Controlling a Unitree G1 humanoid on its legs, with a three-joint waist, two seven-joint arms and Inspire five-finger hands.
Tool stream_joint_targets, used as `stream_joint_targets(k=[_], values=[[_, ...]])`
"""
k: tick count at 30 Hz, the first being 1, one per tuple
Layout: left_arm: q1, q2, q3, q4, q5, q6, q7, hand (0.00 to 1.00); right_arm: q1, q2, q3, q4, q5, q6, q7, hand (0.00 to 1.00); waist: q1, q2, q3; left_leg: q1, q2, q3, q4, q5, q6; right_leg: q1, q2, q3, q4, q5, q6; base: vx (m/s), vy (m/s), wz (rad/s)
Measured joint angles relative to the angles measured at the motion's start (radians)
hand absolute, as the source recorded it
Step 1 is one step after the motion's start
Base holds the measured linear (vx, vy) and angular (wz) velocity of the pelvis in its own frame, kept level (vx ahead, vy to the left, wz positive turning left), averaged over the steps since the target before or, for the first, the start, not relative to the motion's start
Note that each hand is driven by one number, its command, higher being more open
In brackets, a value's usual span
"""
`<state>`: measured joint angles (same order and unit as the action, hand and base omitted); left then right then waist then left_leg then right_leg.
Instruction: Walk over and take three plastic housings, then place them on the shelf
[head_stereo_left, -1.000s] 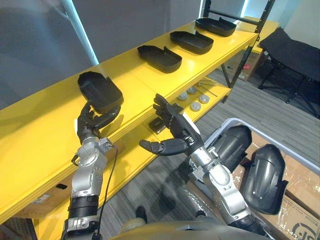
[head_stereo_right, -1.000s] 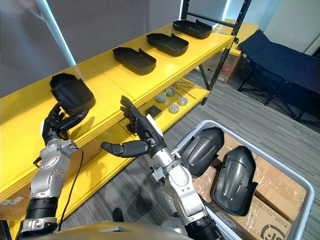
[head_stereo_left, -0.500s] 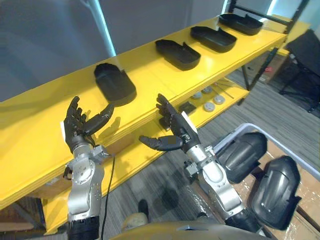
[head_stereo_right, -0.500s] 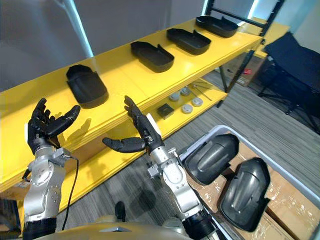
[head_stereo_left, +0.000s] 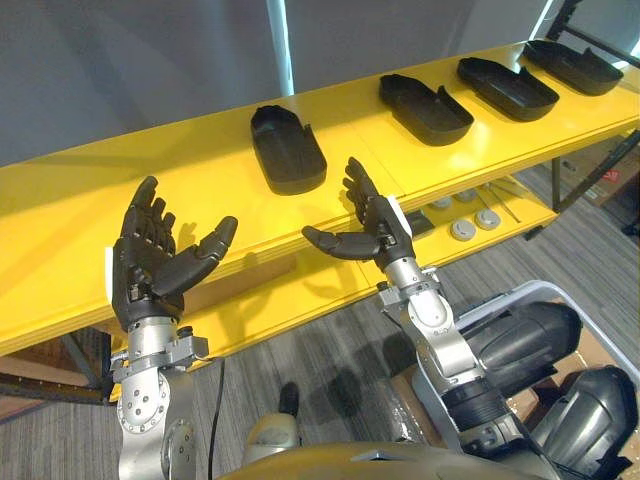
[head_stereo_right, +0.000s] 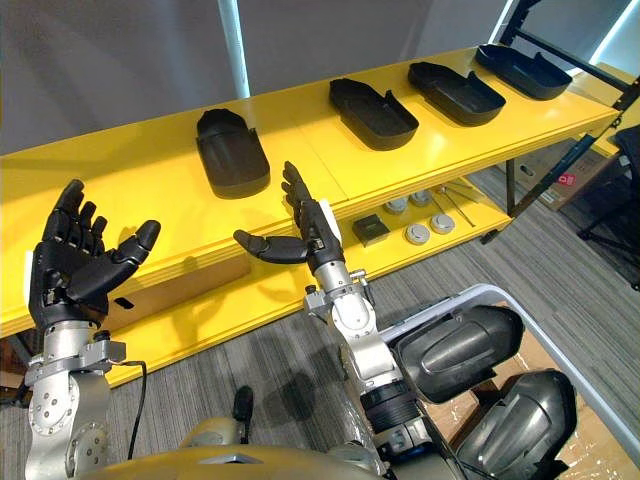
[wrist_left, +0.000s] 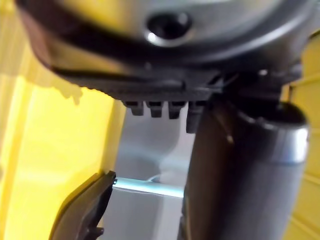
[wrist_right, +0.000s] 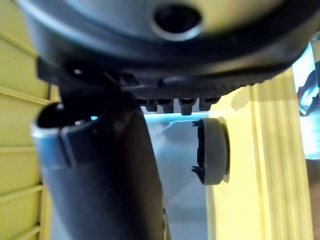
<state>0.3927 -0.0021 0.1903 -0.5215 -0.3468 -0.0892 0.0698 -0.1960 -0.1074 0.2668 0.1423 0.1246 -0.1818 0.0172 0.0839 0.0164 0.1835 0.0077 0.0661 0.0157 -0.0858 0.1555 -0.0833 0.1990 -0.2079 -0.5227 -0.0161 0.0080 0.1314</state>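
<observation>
Several black plastic housings lie in a row on the yellow shelf (head_stereo_left: 200, 190). The nearest housing (head_stereo_left: 288, 150) rests open side up, apart from both hands. My left hand (head_stereo_left: 150, 265) is raised in front of the shelf's edge, open and empty. My right hand (head_stereo_left: 375, 225) hovers just below and in front of the nearest housing, fingers straight, thumb out, holding nothing. Two more dark housings (head_stereo_right: 455, 350) (head_stereo_right: 520, 420) lie in a bin (head_stereo_right: 440, 305) at the lower right.
A lower yellow shelf holds round metal parts (head_stereo_right: 417, 235) and a small black box (head_stereo_right: 366, 229). Cardboard boxes sit under the housings in the bin. Grey carpet runs between me and the shelf. A black shelf post (head_stereo_right: 560, 165) stands at the right.
My left hand let go of the nearest housing, which now rests on the shelf, and drew back open. The right hand stayed open. The camera has swung, shifting the whole scene rightward.
</observation>
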Motion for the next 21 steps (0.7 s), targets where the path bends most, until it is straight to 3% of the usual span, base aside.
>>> stream_joint_targets(k=[12,21], values=[[0.049,-0.002,-0.022,0.000,-0.045,0.000,-0.008,1.00,-0.082,0.001,-0.024,0.096,0.002,0.000,0.094,1.00,0.047,-0.001,0.049,-0.033,-0.005,-0.059,0.000,0.025,0.000,-0.004,-0.001,-0.050,0.035,-0.015,0.003,-0.02,0.000,0.14],[0.052,-0.002,-0.036,0.000,-0.045,-0.002,-0.004,1.00,-0.210,0.006,-0.058,0.187,0.000,-0.004,0.043,1.00,0.060,0.011,0.099,-0.041,-0.007,-0.086,-0.002,0.032,-0.006,-0.009,-0.008,-0.073,0.073,-0.037,0.008,-0.03,-0.005,0.09]])
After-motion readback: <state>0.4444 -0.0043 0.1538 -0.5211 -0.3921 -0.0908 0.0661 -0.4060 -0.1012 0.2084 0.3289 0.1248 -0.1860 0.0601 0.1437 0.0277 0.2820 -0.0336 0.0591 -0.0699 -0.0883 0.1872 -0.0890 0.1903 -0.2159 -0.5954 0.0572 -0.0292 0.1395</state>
